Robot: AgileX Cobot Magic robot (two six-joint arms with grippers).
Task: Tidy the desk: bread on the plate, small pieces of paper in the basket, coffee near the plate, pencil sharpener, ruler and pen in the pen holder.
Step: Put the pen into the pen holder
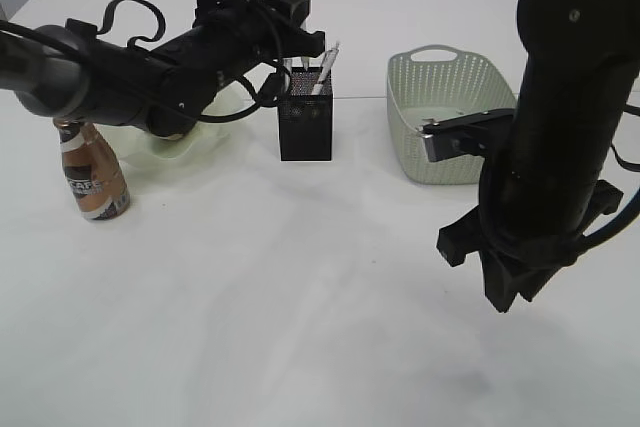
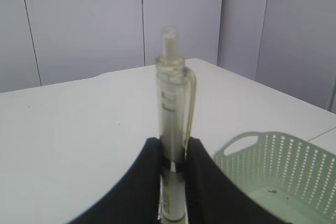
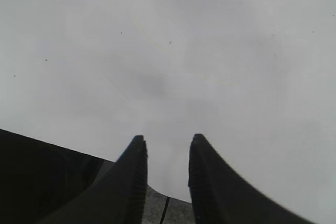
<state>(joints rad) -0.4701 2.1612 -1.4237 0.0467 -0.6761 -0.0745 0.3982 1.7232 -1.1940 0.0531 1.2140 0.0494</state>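
Observation:
My left gripper (image 1: 297, 2) is shut on a clear-bodied pen (image 2: 173, 108), held upright above the black mesh pen holder (image 1: 305, 122). A whitish slim item (image 1: 326, 69) leans out of the holder; I cannot tell whether it is the ruler. The coffee (image 1: 92, 172) stands left of the pale green plate (image 1: 205, 142), which the left arm mostly covers. The basket (image 1: 445, 112) sits at the right. My right gripper (image 3: 168, 142) hangs open and empty over the bare desk (image 1: 300, 307). Bread, small pieces of paper and pencil sharpener are hidden or out of view.
The right arm (image 1: 560, 127) stands tall in front of the basket's right end. The basket (image 2: 283, 174) also shows low right in the left wrist view, its floor looking almost bare. The desk's far edge and a grey wall lie behind.

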